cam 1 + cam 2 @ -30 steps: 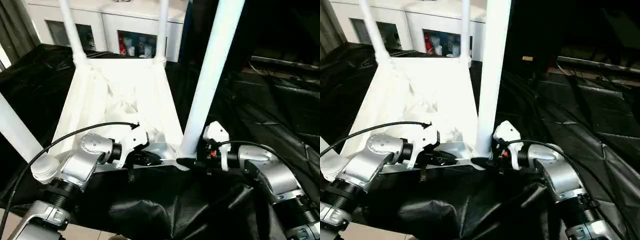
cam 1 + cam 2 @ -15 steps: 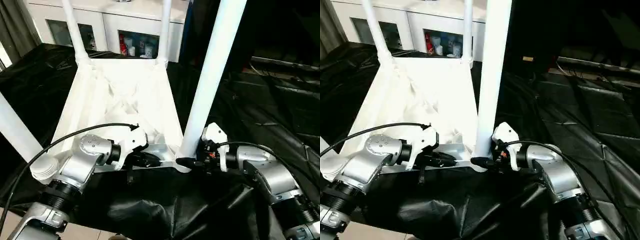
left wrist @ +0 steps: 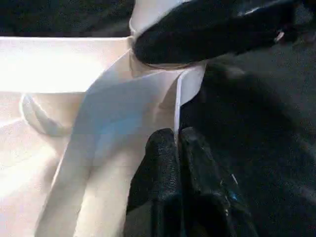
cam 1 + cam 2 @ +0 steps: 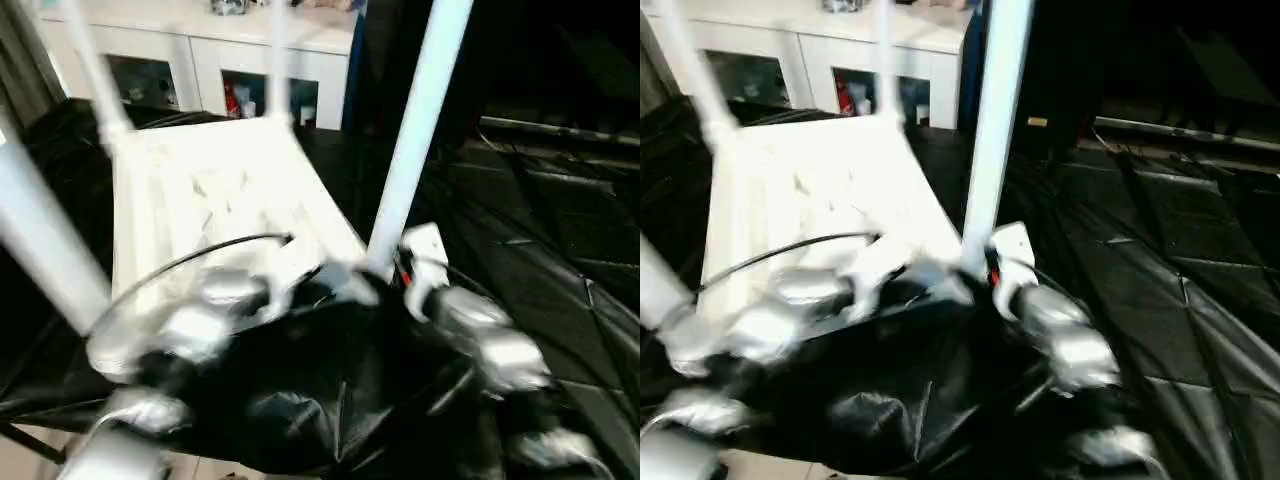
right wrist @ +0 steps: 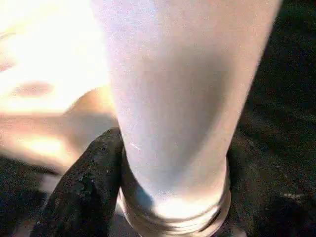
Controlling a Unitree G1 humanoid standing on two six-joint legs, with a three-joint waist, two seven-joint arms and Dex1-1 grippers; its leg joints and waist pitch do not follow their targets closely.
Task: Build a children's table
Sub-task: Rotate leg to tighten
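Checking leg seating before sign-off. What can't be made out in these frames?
- Head views: motion blur smears both forearms and the near edge of the table top.
- All four legs: upper ends cut off by the frame edge, e.g. near-right leg.
- Right wrist view: right pincer flanks the leg base; the far finger sits in shadow.
- Left wrist view: left pincer pinches the top's rim.

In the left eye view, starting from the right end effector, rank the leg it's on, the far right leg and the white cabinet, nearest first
1. Near right leg, held by the right end effector.
2. Far right leg, at the tabletop's far corner.
3. White cabinet, behind the table.
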